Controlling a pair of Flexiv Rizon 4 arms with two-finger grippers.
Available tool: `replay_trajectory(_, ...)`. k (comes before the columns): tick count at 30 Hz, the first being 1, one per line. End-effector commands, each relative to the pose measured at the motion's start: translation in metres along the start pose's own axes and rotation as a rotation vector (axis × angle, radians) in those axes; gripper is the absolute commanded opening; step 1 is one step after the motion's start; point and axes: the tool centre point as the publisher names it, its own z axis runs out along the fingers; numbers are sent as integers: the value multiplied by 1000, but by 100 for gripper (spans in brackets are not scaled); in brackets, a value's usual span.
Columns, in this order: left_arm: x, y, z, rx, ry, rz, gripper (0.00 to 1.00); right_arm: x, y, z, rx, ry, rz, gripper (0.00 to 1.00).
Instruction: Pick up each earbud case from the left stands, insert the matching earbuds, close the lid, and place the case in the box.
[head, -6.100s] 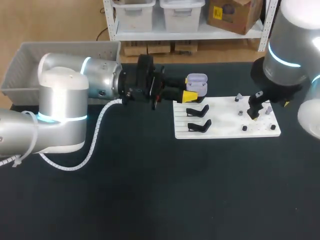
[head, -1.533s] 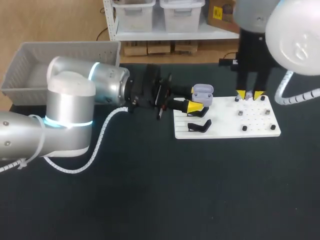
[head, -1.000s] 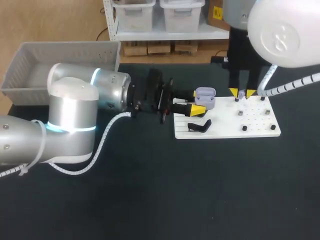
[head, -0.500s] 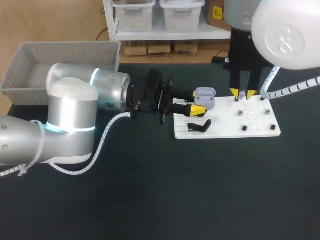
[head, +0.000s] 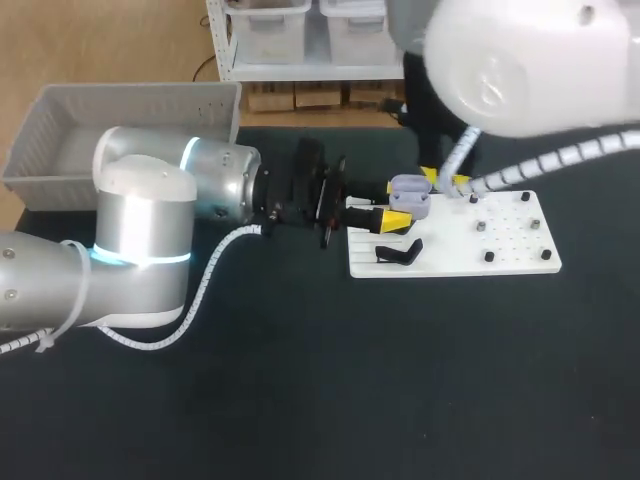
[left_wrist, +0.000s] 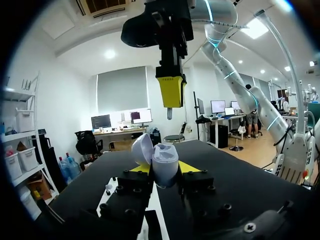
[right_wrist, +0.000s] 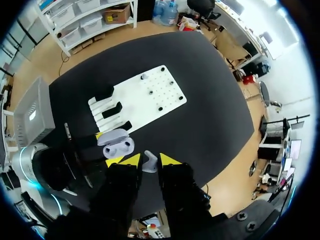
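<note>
Table (head: 300, 400): dark, bearing all below.

Left arm (head: 140, 230): in from the left edge, stretched level across the table toward the board, cable coiled along its side.

Right arm (head: 520, 60): in from the right, looming high over the board, wrist pointing straight down. Much of it cut off by the frame and blocking the far table edge.

Box (head: 130, 100): grey, slotted walls, far left corner, well apart from the board. Near wall hidden behind the left arm.

Board (head: 520, 255): white, flat, right of centre. Grooved half toward the left arm, holed half beyond.

Left gripper (left_wrist: 164, 167): level, over the board's grooved end, clamped on the case from both sides.

Right gripper (right_wrist: 145, 161): vertical, tips down, above and just beyond the case, pinching the earbud between its yellow tips.

Case (head: 410, 190): lavender, held off the board, lid tipped open. Two hollows showing from above in the right wrist view. Contents of the hollows not clear.

Stands (head: 398, 252): black, on the grooved half. One partly hidden under the left gripper.

Earbud (right_wrist: 148, 161): pale lavender, stem hanging below the fingertips, apart from the case.

Bits (head: 489, 257): small, dark, scattered on the holed half. Too small to identify.
</note>
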Motion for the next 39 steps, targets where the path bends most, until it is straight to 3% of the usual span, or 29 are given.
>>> replay_trajectory(1,0,-1,0,-5,0,2,0,-3,13,-1,60,27,23,0)
replay_trajectory(24,0,-1,0,-5,0,2,0,0,33,16,95,92,38,0)
replay_trajectory(39,0,-1,0,-5,0,2,0,-4,32,25,104,115,58,0)
